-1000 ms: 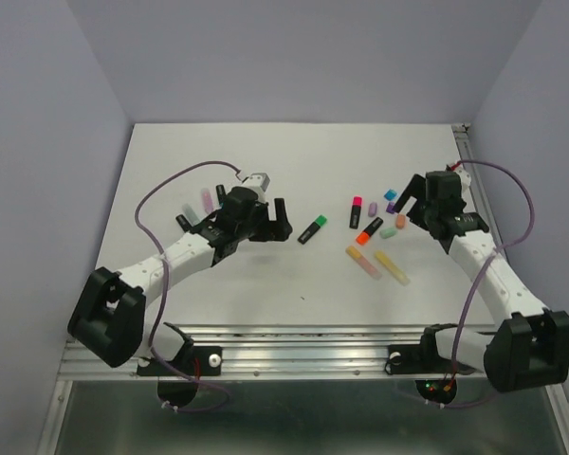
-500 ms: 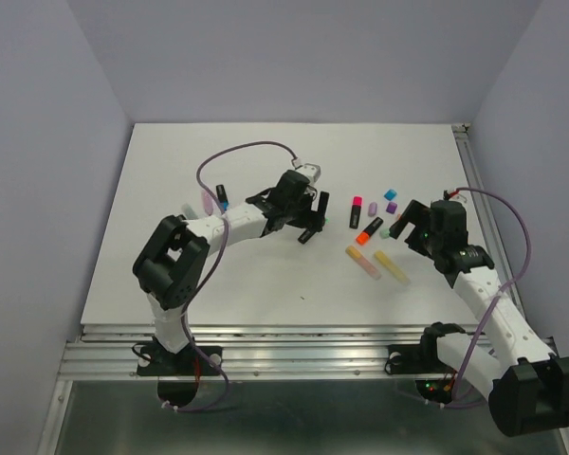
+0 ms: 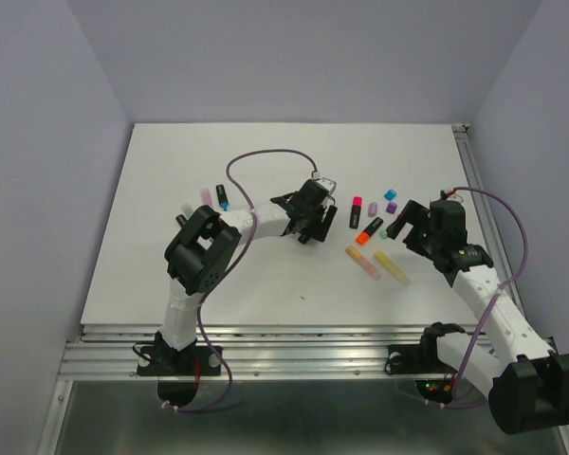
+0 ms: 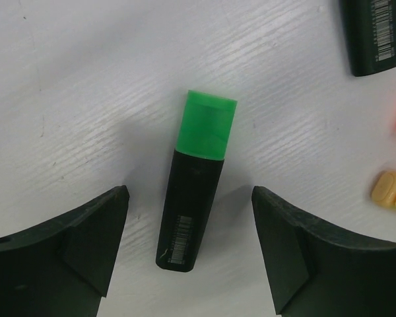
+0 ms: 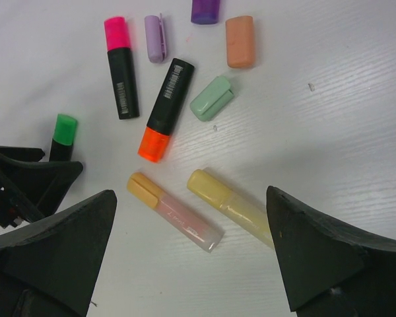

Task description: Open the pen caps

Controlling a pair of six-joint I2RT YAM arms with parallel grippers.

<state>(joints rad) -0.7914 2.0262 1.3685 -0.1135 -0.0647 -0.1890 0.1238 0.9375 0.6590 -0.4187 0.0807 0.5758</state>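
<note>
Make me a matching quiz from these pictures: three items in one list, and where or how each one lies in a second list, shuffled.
1 green-capped marker
2 orange-capped marker
3 peach cap

a loose, on no marker
b between the fingers of the open left claw
c right beside the pink-capped marker

Pairs: 1-b, 2-c, 3-a

Black highlighter barrels [image 4: 191,191] carry barcode labels [image 4: 178,241], too small to read.
</note>
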